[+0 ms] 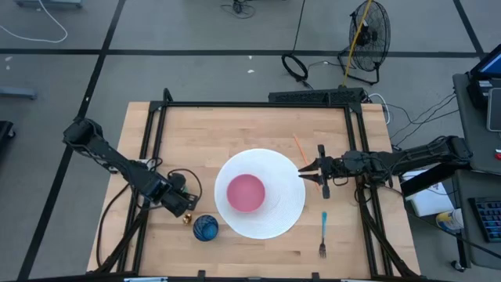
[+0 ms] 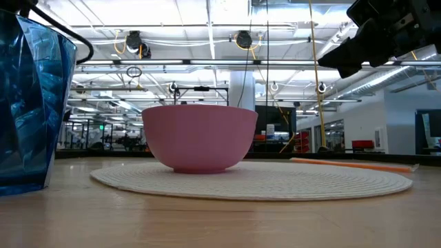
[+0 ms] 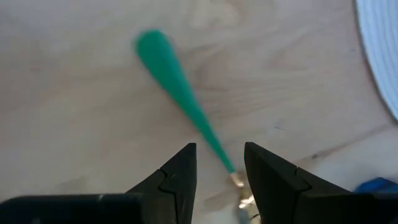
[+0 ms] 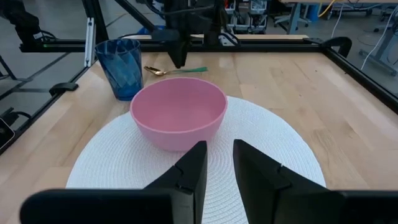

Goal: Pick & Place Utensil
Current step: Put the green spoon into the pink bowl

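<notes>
A spoon with a green handle point(image 3: 177, 84) and a gold neck point(image 3: 239, 182) lies flat on the wooden table, left of the blue cup point(image 1: 206, 228). My left gripper point(image 3: 221, 149) points down over it, open. Its two fingers stand on either side of the handle's thin end, and I see no touch. In the right wrist view this gripper point(image 4: 180, 53) stands over the spoon point(image 4: 177, 70), beyond the pink bowl point(image 4: 178, 112). My right gripper point(image 1: 301, 172) hovers level above the right edge of the white mat point(image 1: 278, 223), a narrow gap between its fingers and nothing in it.
A thin orange stick point(image 2: 351, 164) lies beside the mat's right edge under my right arm. A fork with a blue handle point(image 1: 323, 233) lies on the table near the front right. The blue cup point(image 2: 31, 103) stands close beside the spoon. A black frame point(image 1: 258, 103) borders the table.
</notes>
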You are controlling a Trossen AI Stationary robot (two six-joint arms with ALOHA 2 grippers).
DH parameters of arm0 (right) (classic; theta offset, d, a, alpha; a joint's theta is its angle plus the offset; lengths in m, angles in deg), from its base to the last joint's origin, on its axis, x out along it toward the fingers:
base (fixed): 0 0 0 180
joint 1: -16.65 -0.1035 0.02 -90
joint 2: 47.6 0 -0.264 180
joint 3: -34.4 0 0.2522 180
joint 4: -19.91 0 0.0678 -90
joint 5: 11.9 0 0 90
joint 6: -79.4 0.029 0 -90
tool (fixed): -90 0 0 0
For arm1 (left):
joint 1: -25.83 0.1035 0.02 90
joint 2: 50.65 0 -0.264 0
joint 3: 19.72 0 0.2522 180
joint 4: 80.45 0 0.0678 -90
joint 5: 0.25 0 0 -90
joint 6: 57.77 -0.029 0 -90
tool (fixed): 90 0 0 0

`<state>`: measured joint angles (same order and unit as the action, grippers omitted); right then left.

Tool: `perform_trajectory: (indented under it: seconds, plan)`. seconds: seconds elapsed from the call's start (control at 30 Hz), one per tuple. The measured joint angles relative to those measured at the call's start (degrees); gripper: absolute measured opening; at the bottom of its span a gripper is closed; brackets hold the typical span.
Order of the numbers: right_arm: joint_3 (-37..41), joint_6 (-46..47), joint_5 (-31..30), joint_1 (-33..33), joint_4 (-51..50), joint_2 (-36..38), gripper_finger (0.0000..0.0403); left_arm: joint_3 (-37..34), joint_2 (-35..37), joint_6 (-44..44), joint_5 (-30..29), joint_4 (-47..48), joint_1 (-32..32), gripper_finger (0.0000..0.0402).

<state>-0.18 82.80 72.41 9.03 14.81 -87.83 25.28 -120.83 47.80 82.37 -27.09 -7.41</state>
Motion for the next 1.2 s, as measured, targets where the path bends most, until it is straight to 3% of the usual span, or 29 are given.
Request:
perform_trajectory:
  seconds: [0.2,0.73,1.2]
  plan:
    - [0.0,0.0,0.0,0.0,0.0,0.0,0.0075,-3.6,0.0,0.2,1.7,-6.8,0.0,0.0141]
    - [0.0,0.0,0.0,0.0,0.0,0.0,0.0075,-5.9,0.2,3.6,5.3,-3.8,0.1,0.014]
    - [0.0,-1.1,0.0,0.0,0.1,0.0,0.0075,-5.9,0.2,-1.2,10.0,-3.2,3.6,0.014]
